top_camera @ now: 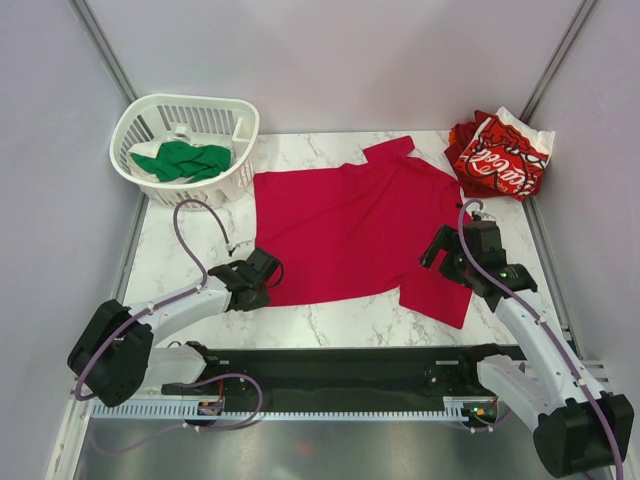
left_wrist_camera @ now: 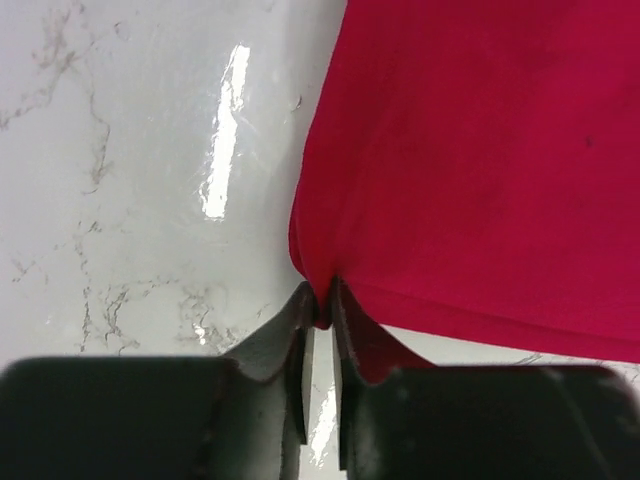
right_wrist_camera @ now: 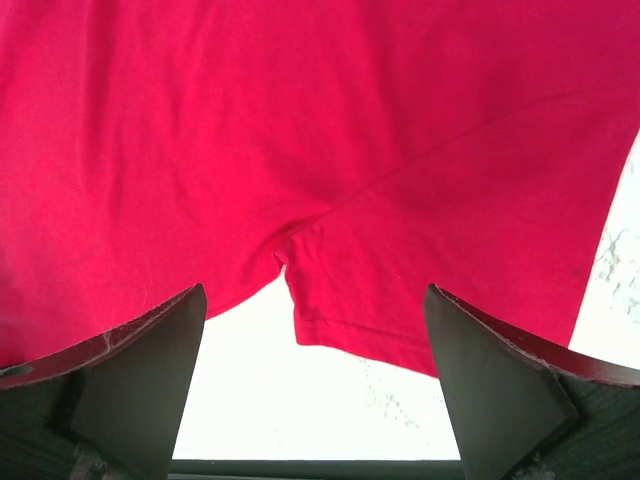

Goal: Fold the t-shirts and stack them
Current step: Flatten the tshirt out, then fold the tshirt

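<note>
We see the red tee [top_camera: 350, 225] spread flat on the middle of the table [top_camera: 330, 322]. It lies sideways, with its hem toward the left and its sleeves toward the right. One sleeve points to the far side. The near sleeve [top_camera: 440, 300] points toward the arms' bases.

Our left gripper [left_wrist_camera: 322, 310] sits low at the tee's near-left hem corner. In the left wrist view its jaws are drawn almost together, with the tip of that corner pinched between them. The cloth beyond the pinch lies smooth on the marble, and a slight crease runs up from the gripped point.

Our right gripper [right_wrist_camera: 312, 292] hangs over the near-right part of the red tee with its jaws spread wide and nothing between them. The right wrist view looks down between the two fingers at the underarm, where the near sleeve meets the body. Bare table shows just below the hem there. The fingertips do not touch the cloth.

The green tee [top_camera: 182, 160] lies bunched inside the basket [top_camera: 215, 106] at the far-left corner. The lettered tee [top_camera: 500, 155], red and white, sits crumpled at the far-right corner, near the red tee's edge.
</note>
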### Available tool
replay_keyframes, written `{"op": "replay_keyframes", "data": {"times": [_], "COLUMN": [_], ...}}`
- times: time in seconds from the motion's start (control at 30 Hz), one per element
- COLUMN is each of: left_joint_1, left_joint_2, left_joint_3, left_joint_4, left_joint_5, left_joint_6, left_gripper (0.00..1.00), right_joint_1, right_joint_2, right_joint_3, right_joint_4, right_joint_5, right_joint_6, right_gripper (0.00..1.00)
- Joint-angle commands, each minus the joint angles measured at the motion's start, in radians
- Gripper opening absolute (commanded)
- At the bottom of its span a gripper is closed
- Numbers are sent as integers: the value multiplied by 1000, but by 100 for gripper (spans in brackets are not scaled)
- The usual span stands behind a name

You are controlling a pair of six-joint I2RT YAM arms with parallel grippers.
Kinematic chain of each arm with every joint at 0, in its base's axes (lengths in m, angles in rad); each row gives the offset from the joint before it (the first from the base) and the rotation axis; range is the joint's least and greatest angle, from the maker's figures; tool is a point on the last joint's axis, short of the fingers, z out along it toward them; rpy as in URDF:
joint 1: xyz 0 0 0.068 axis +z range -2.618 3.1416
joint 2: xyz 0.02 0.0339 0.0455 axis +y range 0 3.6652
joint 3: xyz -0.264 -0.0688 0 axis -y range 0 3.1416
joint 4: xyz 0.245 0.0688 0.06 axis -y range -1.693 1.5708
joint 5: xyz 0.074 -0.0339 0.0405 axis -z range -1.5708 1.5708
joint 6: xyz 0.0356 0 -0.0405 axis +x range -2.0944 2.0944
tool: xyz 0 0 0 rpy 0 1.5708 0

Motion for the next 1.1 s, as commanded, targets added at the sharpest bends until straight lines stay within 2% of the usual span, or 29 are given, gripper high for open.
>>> {"op": "replay_keyframes", "data": {"times": [0.0, 0.03, 0.07, 0.17, 0.23, 0.27, 0.33, 0.5, 0.77, 1.07], "left_joint_1": [15, 15, 17, 46, 66, 69, 69, 69, 69, 69], "left_joint_2": [18, 12, -2, -57, -85, -89, -108, -137, -157, -139], "left_joint_3": [14, 9, 6, -23, -41, -46, -50, -67, -78, -72], "left_joint_4": [121, 121, 127, 148, 173, 174, 180, 190, 196, 196], "left_joint_5": [-4, -12, -18, -20, 8, 8, 8, 5, 9, 8], "left_joint_6": [80, 86, 89, 109, 120, 120, 121, 123, 127, 126], "left_gripper": [17, 7, 3, 2, 2, 2, 2, 2, 2, 2], "right_joint_1": [0, 2, 0, 0, 0, 2, 0, -1, -9, -27], "right_joint_2": [33, 47, 74, 125, 152, 198, 249, 294, 306, 320], "right_joint_3": [-6, 4, 12, 61, 121, 144, 193, 69, -75, -187], "right_joint_4": [-44, -70, -98, -231, -384, -432, -538, -442, -313, -173], "right_joint_5": [38, 88, 110, 261, 390, 512, 564, 310, 171, 113], "right_joint_6": [96, 128, 148, 238, 327, 387, 413, 389, 398, 389], "right_gripper": [98, 98, 98, 98, 98, 98, 98, 98, 88, 61]}}
